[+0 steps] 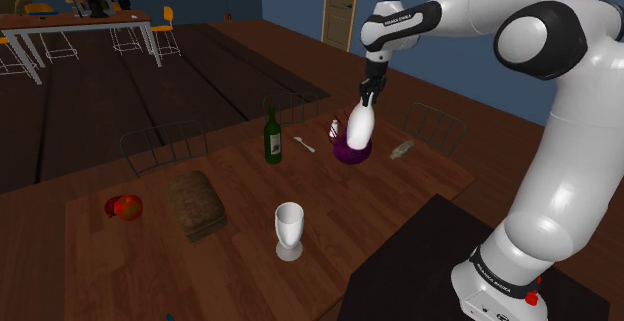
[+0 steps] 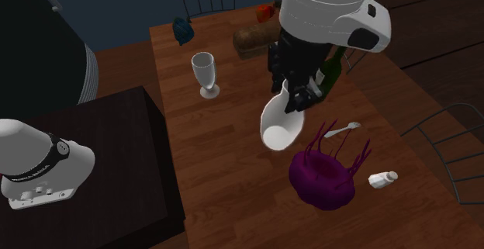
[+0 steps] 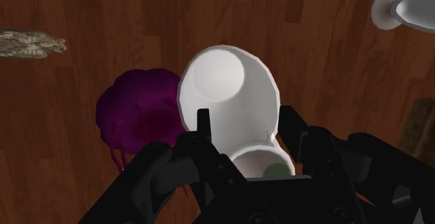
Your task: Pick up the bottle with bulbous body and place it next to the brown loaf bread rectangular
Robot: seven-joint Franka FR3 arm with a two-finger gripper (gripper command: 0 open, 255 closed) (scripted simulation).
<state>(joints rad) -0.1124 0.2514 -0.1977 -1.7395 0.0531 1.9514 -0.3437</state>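
As gripper [image 1: 367,98] clamps white bottle [image 1: 359,127] by neck, well apart from loaf [image 1: 195,204]: prob. rigid, smooth, bottom-heavy; neck = best hold.

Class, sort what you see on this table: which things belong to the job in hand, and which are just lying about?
Belongs to the job: white bulbous bottle, clasped by the gripper; brown loaf.

Just lying about: green wine bottle, white goblet, purple pronged thing, fork, apple, small white shaker.
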